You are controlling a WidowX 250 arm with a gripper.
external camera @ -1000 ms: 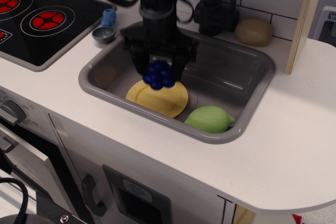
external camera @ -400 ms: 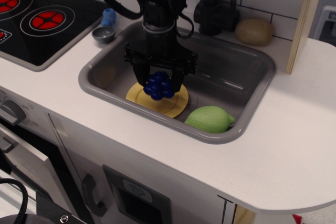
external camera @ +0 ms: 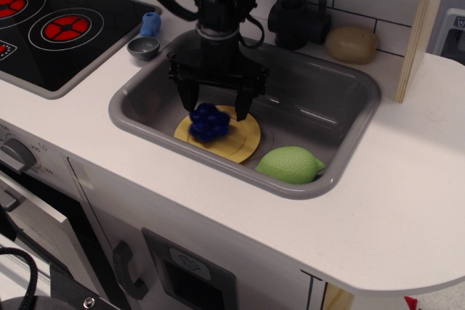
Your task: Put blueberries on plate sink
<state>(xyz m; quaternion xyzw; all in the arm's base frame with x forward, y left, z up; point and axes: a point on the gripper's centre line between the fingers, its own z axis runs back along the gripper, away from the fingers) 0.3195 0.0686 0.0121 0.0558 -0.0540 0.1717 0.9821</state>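
Note:
The blueberries [external camera: 208,123], a dark-blue bumpy cluster, lie on the pale-yellow plate [external camera: 240,139] at its left part. The plate rests on the floor of the grey sink [external camera: 341,157]. My black gripper [external camera: 213,108] hangs just above the berries with its fingers [external camera: 186,96] spread wide on either side. It is open and holds nothing.
A green lemon-shaped toy [external camera: 290,164] lies in the sink's front right corner. A black faucet [external camera: 294,12] stands behind the sink, a tan round object [external camera: 351,43] to its right. A small grey bowl [external camera: 143,48] and a light-blue toy [external camera: 150,23] sit by the stove [external camera: 51,27].
My gripper lowered the blueberries to the plate, then opened and let go. The berries now lie on the plate, a little left of where they were held.

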